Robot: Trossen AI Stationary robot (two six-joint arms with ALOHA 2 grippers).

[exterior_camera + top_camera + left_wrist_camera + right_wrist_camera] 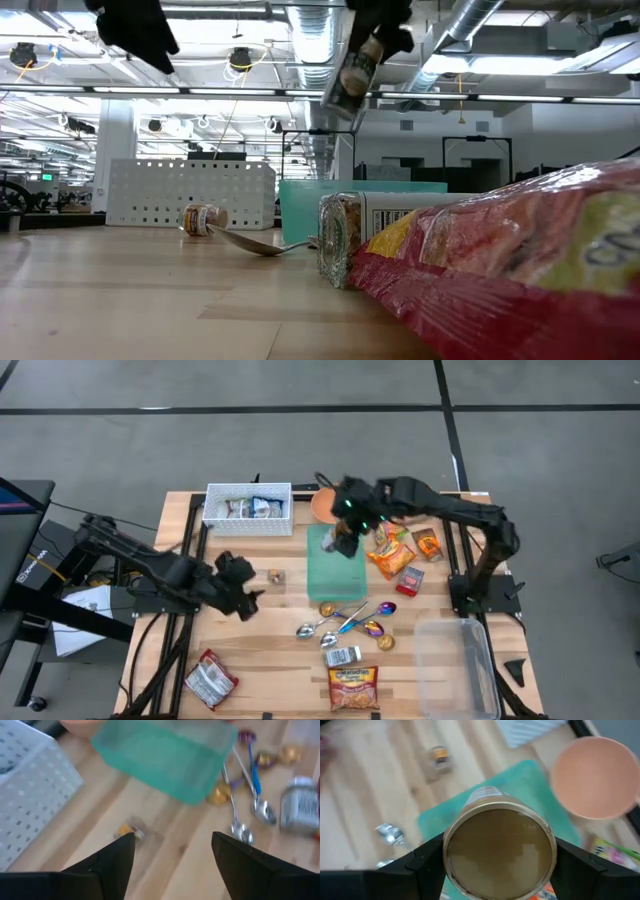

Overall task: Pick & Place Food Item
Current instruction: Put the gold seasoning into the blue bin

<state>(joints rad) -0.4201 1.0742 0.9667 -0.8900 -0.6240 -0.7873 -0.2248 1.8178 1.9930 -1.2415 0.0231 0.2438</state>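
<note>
A gold-lidded jar point(499, 851) is being gripped between the right gripper point(345, 532)'s fingers and held above the green bin point(335, 564), seemingly for dropping in, while the left gripper point(237, 582) is closing, half open and empty, beside a small jar point(275, 576).

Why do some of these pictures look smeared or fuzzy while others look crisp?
Left wrist view: everything is motion-smeared, the green bin and spoons streaky. Right wrist view: the jar held in the right tool is fairly crisp, the background motion-smeared. Low view: the snack bag right at the lens is out of focus, ceiling lights glare. High view: evenly lit, sharp.
</note>
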